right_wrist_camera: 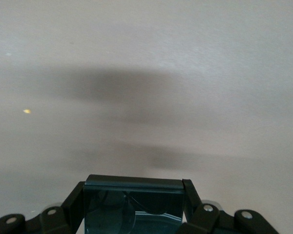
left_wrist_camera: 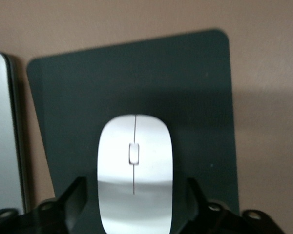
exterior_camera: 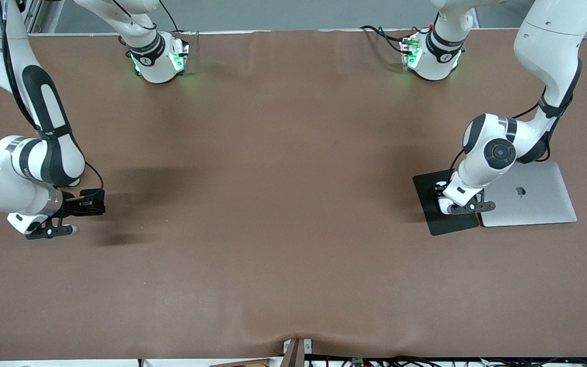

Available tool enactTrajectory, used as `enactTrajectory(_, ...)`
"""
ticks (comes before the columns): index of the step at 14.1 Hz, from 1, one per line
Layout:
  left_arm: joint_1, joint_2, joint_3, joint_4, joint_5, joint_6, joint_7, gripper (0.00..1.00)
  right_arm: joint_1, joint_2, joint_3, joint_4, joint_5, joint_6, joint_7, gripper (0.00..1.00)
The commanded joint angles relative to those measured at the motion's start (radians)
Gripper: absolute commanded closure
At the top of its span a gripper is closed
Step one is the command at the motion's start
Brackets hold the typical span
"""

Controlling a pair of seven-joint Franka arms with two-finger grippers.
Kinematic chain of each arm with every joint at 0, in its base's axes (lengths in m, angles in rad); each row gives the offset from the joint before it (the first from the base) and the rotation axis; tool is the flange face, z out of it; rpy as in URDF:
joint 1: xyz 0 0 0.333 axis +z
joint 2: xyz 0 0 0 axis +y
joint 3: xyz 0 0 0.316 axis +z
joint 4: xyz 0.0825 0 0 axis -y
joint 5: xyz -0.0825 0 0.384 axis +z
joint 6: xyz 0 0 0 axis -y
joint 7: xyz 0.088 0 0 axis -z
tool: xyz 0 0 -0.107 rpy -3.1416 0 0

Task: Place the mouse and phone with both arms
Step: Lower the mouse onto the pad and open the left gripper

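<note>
Mouse (left_wrist_camera: 135,173): on pad between left hand's open fingers, long axis along the fingers, beside laptop (exterior_camera: 533,196). Phone (right_wrist_camera: 133,204): pinched in right hand (right_wrist_camera: 134,209) above bare worktop (exterior_camera: 273,204).

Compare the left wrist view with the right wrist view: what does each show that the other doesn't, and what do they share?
Only the left wrist view shows the white mouse lying between the open left gripper fingers on the black mouse pad, with the silver laptop edge beside the pad.

Only the right wrist view shows the black phone gripped by the right gripper above bare table, with shadows under it.

Both show the brown table and a gripper with an object between its fingers.
</note>
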State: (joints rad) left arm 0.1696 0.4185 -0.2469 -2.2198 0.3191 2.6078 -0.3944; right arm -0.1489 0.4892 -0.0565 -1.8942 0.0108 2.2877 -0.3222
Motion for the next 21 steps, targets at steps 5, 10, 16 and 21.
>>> enactTrajectory(5,0.015,-0.182,-0.044,0.080,0.020,-0.168,0.002,0.00,-0.053,0.025,-0.022,-0.097,-0.034,0.079,0.081,1.00)
enactTrajectory(10,0.015,-0.225,-0.130,0.429,-0.008,-0.683,0.032,0.00,-0.074,0.034,-0.022,-0.134,-0.035,0.076,0.078,1.00)
enactTrajectory(16,0.019,-0.221,-0.138,0.742,-0.144,-0.987,0.095,0.00,-0.072,0.040,-0.022,-0.138,-0.035,0.076,0.078,0.00)
enactTrajectory(21,0.022,-0.251,-0.132,0.824,-0.144,-1.094,0.182,0.00,-0.058,0.006,-0.022,-0.099,-0.037,0.021,0.083,0.00)
